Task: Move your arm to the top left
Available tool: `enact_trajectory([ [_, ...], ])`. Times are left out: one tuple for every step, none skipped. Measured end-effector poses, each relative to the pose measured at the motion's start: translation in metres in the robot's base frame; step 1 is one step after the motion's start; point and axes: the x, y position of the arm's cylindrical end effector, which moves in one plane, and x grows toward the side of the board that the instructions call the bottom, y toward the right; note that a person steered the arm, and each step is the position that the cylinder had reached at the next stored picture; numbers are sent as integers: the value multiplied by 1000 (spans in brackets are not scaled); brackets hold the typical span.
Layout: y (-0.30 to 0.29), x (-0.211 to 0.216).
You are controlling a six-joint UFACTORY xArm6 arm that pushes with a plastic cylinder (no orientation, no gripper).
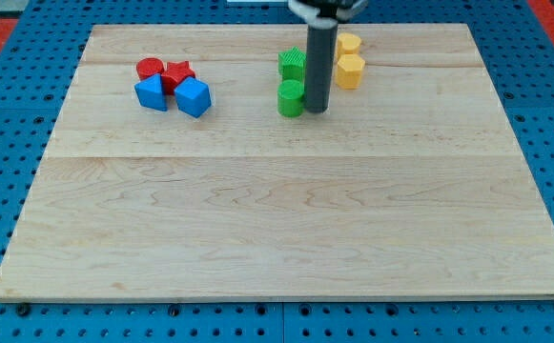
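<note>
Nearest the camera, bare wooden board (pixel 286 238); tip (pixel 317 111) down just right of green cylinder (pixel 291 98); no jaws fitted, so nothing grasped. Judged step: travel under way; next, slide up-left of that cylinder, skirting red and blue blocks (pixel 172 86).

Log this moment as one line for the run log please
task: arm to top left | my tip: right of green cylinder block, touching or nearly | red and blue blocks cluster: upper left | goal: not reached

one camera, high front view, angled down, whole wooden board (pixel 277 238) in frame
</note>
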Motion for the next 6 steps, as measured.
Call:
enact_trajectory([
  [-25,66],
  [-169,78],
  [-319,31],
  [-332,-68],
  [-258,-130],
  [-195,-82],
])
